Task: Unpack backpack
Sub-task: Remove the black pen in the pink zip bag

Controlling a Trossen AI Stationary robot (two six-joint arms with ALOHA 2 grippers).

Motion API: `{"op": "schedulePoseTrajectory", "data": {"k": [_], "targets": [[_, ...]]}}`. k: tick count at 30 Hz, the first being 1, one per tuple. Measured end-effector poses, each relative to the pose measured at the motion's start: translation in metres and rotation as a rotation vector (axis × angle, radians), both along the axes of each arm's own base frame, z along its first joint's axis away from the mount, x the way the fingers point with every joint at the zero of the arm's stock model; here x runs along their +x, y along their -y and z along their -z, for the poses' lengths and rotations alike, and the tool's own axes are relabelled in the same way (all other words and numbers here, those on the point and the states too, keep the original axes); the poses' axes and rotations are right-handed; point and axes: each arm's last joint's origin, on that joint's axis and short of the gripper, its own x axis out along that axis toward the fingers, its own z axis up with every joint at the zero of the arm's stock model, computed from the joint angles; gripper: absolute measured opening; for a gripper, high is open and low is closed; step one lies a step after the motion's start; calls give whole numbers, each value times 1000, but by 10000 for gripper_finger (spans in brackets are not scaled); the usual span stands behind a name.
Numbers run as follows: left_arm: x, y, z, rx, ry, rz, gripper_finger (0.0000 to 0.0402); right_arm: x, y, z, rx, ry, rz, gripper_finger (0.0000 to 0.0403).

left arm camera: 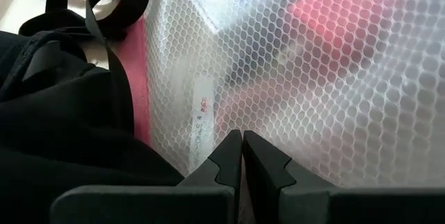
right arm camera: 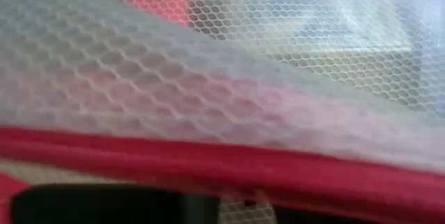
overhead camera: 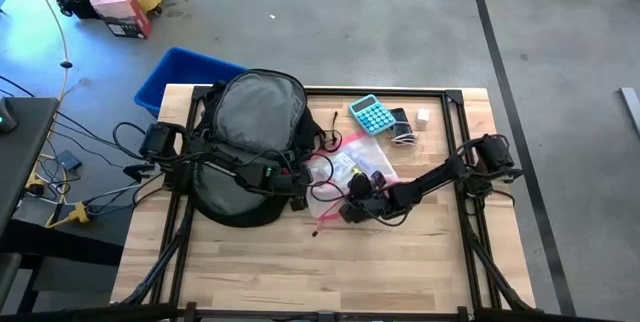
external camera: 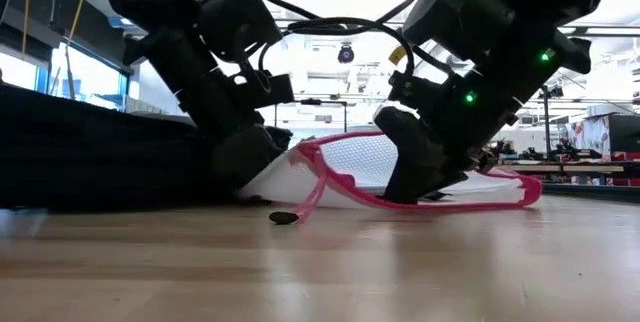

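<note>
From above, the backpack (overhead camera: 252, 140) lay grey panel up over the far-left part of the tabletop (overhead camera: 400, 262), its far end reaching the far edge near a blue bin (overhead camera: 185, 70) on the floor beyond. It looked soft, slumped and bulky, likely to sag when lifted; a strap or the rim of its opening would probably give the surest hold. A clear pink-edged pouch (overhead camera: 350, 167) lay just beside its right flank, with the left gripper (overhead camera: 298, 180) at the seam between the two and the right gripper (overhead camera: 352, 210) on the pouch's near edge. A teal calculator (overhead camera: 372, 114) and small items lay toward the far-right corner. The near half of the tabletop was bare wood, giving the widest room for drawing things out; the left edge ran close to the bag.

At table height, the backpack (external camera: 90, 162) showed as a low dark mass, and the pouch's pink border (external camera: 420, 202) rose off the wood with both grippers bearing on it.

Past the left wrist, the left gripper's fingers (left arm camera: 226, 165) were pressed together, nothing visibly between them, over the pouch's honeycomb film (left arm camera: 313, 71) beside black fabric (left arm camera: 62, 133).

Past the right wrist, only pouch film and pink edging (right arm camera: 229, 165) filled the view; whether the right gripper was pinching that edging could not be told.
</note>
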Motion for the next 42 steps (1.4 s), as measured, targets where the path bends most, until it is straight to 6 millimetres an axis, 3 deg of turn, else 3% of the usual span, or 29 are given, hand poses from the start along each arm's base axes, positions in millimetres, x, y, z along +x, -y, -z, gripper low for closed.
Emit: {"op": "schedulePoseTrajectory", "data": {"k": [2, 11, 19, 23, 26, 29, 32, 35, 40, 42], "targets": [[-1, 0, 0, -8, -3, -13, 0, 0, -3, -1, 21, -17, -18, 23], [-4, -1, 2, 2, -31, -46, 0, 5, -44, -27, 124, -217, -162, 20], [-5, -1, 2, 9, -39, -50, 0, -6, -104, -89, 187, -435, -260, 1], [-5, -1, 2, 2, -40, -46, 0, -24, -125, -119, 111, -481, -243, 1], [-5, -1, 2, -2, -40, -44, 0, -46, -129, -143, -7, -429, -175, 1], [-5, 0, 3, -4, -40, -41, 0, -74, -114, -161, -144, -363, -5, 1], [-5, 0, 3, -5, -37, -40, 0, -98, -80, -162, -184, -314, 231, 1], [-4, 0, 2, -17, -34, -33, 0, -118, -35, -144, -142, -261, 418, 1], [-3, 0, 2, -25, -26, -28, 0, -154, 36, -90, -37, -261, 764, 1], [-3, 1, 2, -29, -22, -27, 0, -150, 56, -85, -1, -260, 834, 1]]}}
